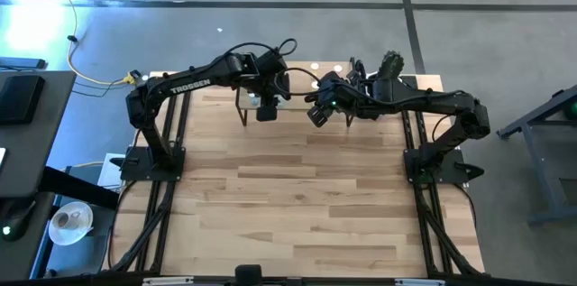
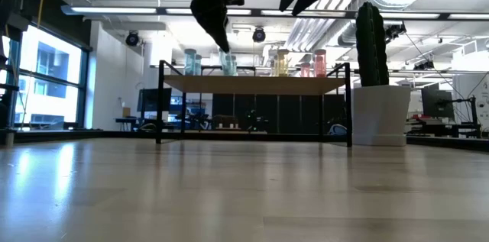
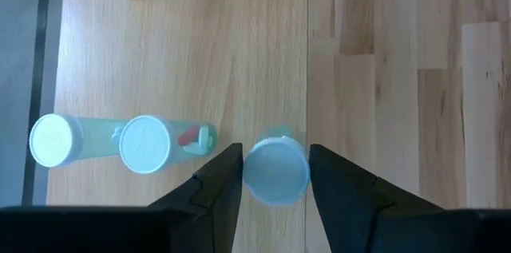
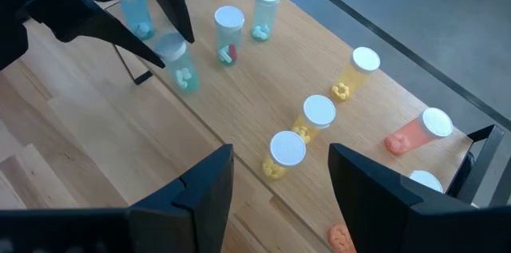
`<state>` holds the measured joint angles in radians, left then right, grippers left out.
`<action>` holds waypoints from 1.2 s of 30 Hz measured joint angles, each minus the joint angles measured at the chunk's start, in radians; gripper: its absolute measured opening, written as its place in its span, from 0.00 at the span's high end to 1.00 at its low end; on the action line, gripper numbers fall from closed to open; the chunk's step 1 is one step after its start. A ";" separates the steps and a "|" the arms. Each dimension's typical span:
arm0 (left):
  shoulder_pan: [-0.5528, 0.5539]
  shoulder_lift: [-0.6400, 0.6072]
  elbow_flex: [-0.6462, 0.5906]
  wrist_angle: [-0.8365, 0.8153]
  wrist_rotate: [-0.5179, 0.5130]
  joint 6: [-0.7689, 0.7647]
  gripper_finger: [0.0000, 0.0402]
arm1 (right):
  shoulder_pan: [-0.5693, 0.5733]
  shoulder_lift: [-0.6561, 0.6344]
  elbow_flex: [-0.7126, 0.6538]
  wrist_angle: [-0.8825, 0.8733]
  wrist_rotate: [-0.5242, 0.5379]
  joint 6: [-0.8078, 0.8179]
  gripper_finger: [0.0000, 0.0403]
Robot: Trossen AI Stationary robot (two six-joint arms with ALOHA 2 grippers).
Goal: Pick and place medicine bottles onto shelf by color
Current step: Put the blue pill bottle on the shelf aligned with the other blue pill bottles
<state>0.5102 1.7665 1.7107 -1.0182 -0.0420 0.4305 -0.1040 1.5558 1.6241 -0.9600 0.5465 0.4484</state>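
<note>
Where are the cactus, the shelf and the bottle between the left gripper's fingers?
cactus (image 2: 371, 43): low view, on its green stem.
shelf (image 2: 252, 85): low view, on the board's front edge.
blue bottle (image 3: 275, 171): left wrist view, on its pale cap, between the fingers.

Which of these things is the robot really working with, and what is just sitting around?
Part of the job:
medicine bottles
shelf
left gripper, jaws either side of a blue bottle
right gripper, open above the shelf

Just there:
potted cactus

Two black arms (image 1: 194, 83) — white "TROSSEN" lettering, looping cables
</note>
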 joint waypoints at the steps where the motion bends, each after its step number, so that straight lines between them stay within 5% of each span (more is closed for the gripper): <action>1: 0.000 0.003 0.000 0.002 -0.003 -0.005 0.66 | 0.000 0.000 0.000 0.000 0.000 0.000 0.51; 36: -0.008 0.012 0.000 0.012 -0.074 -0.035 0.66 | 0.000 0.000 0.000 -0.001 -0.005 -0.003 0.51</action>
<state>0.5026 1.7785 1.7107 -1.0060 -0.1163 0.3956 -0.1040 1.5558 1.6241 -0.9611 0.5419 0.4454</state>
